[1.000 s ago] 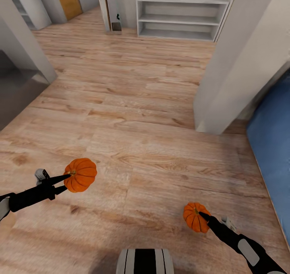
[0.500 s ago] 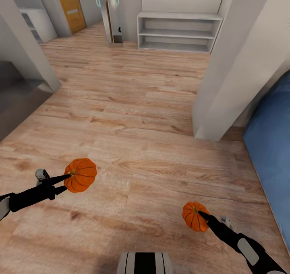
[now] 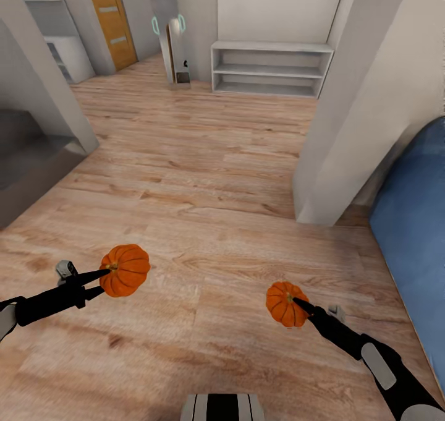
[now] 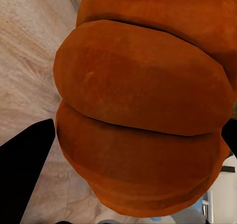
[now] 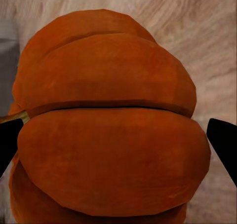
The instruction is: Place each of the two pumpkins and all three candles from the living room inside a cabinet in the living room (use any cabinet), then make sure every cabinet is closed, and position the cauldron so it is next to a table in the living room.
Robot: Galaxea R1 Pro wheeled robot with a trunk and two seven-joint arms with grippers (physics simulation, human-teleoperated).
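I carry one orange ribbed pumpkin in each hand above the wooden floor. In the head view my left gripper [image 3: 106, 280] is shut on a pumpkin [image 3: 127, 269] at the lower left, and my right gripper [image 3: 301, 306] is shut on the other pumpkin [image 3: 284, 304] at the lower right. Up close, the left pumpkin [image 4: 143, 100] sits between two black fingers [image 4: 27, 174], and the right pumpkin [image 5: 108, 130] between black fingertips [image 5: 224, 145]. The candles, cabinet, cauldron and table are out of view.
A white pillar [image 3: 364, 112] stands ahead on the right with a blue sofa [image 3: 414, 223] beside it. A grey wall corner [image 3: 43, 93] is at the left. Farther off are a white open shelf unit [image 3: 272, 68], an orange door [image 3: 111, 19] and a narrow stand [image 3: 176, 53].
The whole view has shifted, so the camera has moved and the far shelf and door sit lower in the picture. My right gripper with its pumpkin has moved up and to the left. The left arm holds steady.
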